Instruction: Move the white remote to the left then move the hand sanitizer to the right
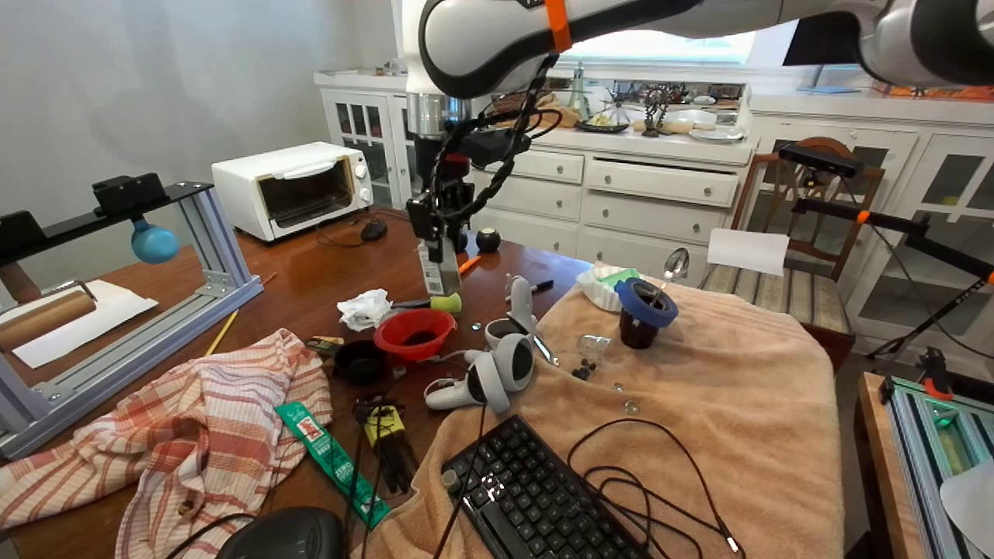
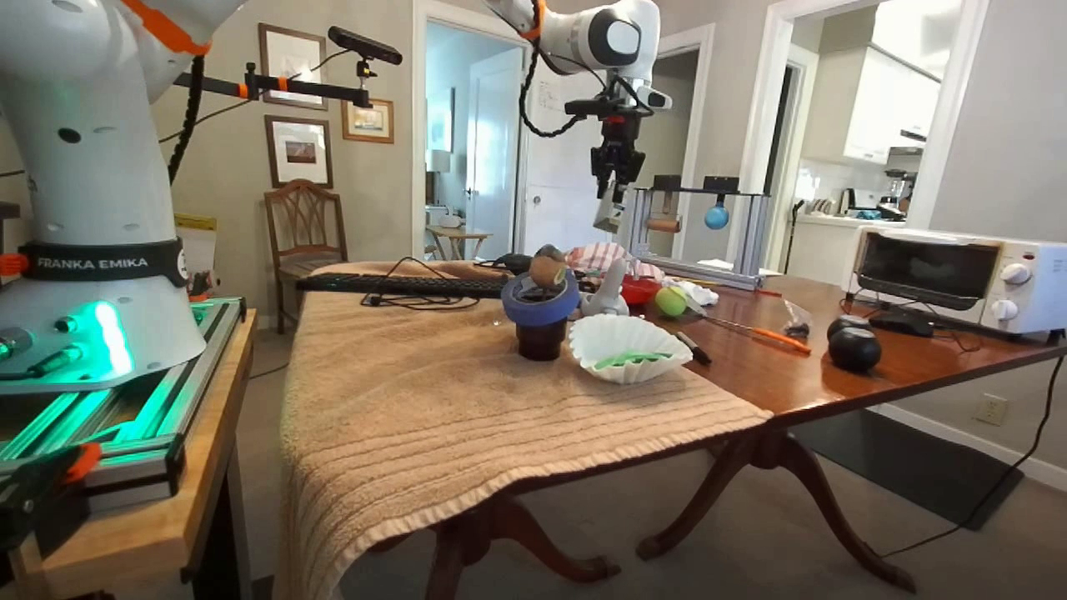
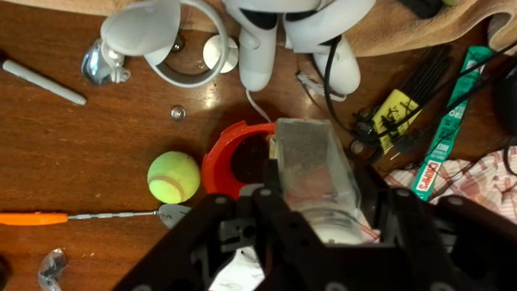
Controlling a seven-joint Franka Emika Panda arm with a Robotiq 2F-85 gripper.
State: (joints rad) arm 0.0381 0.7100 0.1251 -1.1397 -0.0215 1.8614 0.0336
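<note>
My gripper (image 1: 441, 245) is shut on the hand sanitizer, a clear, flat-sided bottle (image 1: 439, 273) with a printed label. It hangs slightly tilted in the air above the table in both exterior views, as does the gripper (image 2: 614, 190) with the bottle (image 2: 608, 218). In the wrist view the bottle (image 3: 311, 149) lies between the fingers, over the red bowl. The white remote appears to be one of the white ringed controllers. One controller (image 1: 523, 305) stands apart; others (image 1: 497, 373) lie together at the towel's edge. They also show in the wrist view (image 3: 139, 30). Which one is meant I cannot tell.
Under the bottle are a red bowl (image 1: 415, 335) and a tennis ball (image 3: 173, 178). A black keyboard (image 1: 536, 497) lies on the tan towel (image 1: 745, 404). A dark cup with a blue ring (image 1: 646, 307) holds a spoon. A metal frame (image 1: 217, 233) and toaster oven (image 1: 291, 186) stand farther off.
</note>
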